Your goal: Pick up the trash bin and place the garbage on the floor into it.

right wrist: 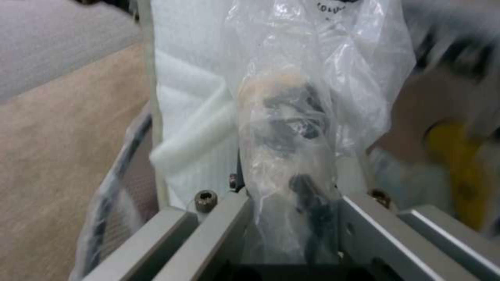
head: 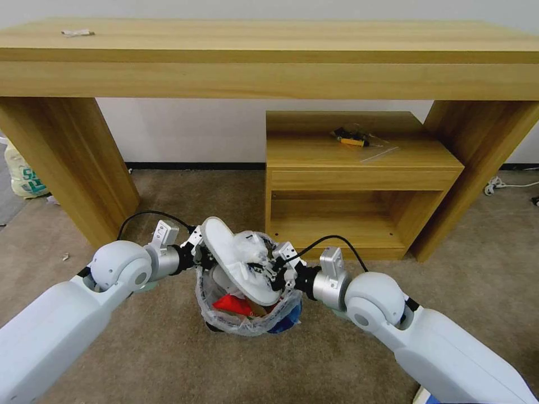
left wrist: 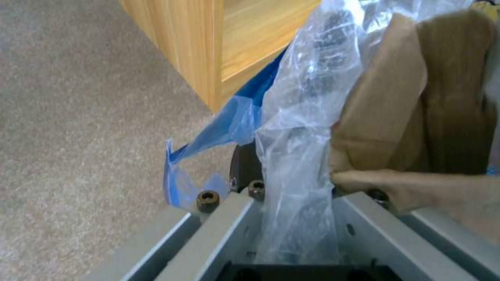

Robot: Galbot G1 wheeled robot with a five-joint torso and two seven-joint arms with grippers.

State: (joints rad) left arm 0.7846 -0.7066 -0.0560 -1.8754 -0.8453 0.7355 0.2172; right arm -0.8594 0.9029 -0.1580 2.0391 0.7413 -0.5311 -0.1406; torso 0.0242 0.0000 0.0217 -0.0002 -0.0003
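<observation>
We hold trash bin (head: 247,322) by rim: left gripper (head: 197,253) clamped on liner; right gripper holds clear bag of trash. Light, crinkly, slippery; white slipper (head: 238,261) overhangs.

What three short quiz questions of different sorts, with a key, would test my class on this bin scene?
1. True or false: the left gripper and right gripper are at opposite sides of the bin.
2. Which white item leans across the bin's mouth? A. slipper B. cup C. tissue
3. Fill in: a red ___ lies inside the bin.

Key:
1. True; the left wrist view shows the liner bag between the fingers, the right one a clear bag of trash.
2. A, the slipper.
3. wrapper.
</observation>
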